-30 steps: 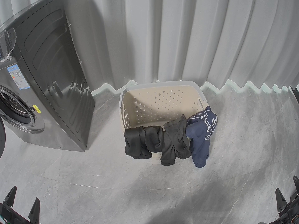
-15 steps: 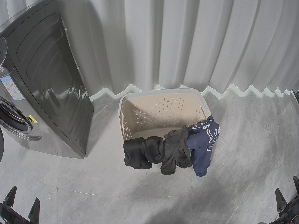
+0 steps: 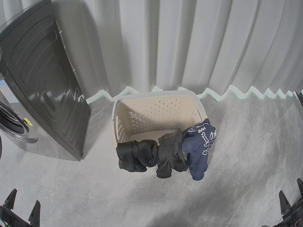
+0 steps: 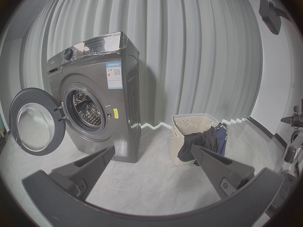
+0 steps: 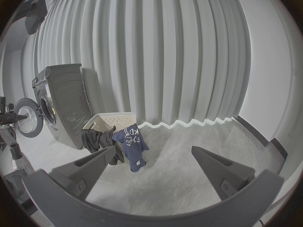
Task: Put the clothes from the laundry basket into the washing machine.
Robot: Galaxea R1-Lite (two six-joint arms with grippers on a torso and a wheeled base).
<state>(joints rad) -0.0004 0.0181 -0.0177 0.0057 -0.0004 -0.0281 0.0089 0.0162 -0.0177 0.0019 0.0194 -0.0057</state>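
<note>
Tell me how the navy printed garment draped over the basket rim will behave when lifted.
The navy garment is probably floppy: it folds over the laundry basket rim and hangs limp outside. Likely light, as the basket stands untipped under it. It touches the black clothes beside it, so lifting might drag them.

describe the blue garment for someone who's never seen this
Beside the grey washing machine stands a beige laundry basket. Over its near rim, the navy garment hangs at the end farthest from the machine. It alone has white print; the black garments are plain.
</note>
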